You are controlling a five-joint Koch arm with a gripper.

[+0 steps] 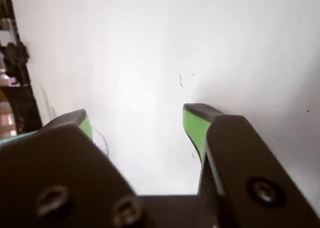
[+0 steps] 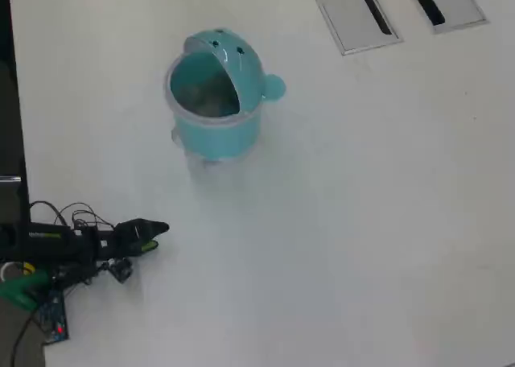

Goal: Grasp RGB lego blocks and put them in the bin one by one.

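Note:
In the wrist view my gripper (image 1: 137, 113) is open, its two green-padded fingertips (image 1: 194, 122) wide apart over bare white table with nothing between them. The overhead view shows the gripper (image 2: 153, 235) low at the left, pointing right, at the end of the black arm. The light teal bin (image 2: 217, 129) stands upright above and to the right of it, well apart, with its domed hood at the back right and its mouth facing the camera. No RGB lego blocks show in either view; I cannot make out what lies inside the bin.
Two grey slotted panels (image 2: 350, 17) (image 2: 455, 1) lie at the overhead view's top right. The table's dark left edge (image 2: 6, 101) runs down the side. Wires and a small circuit board (image 2: 52, 323) sit by the arm's base.

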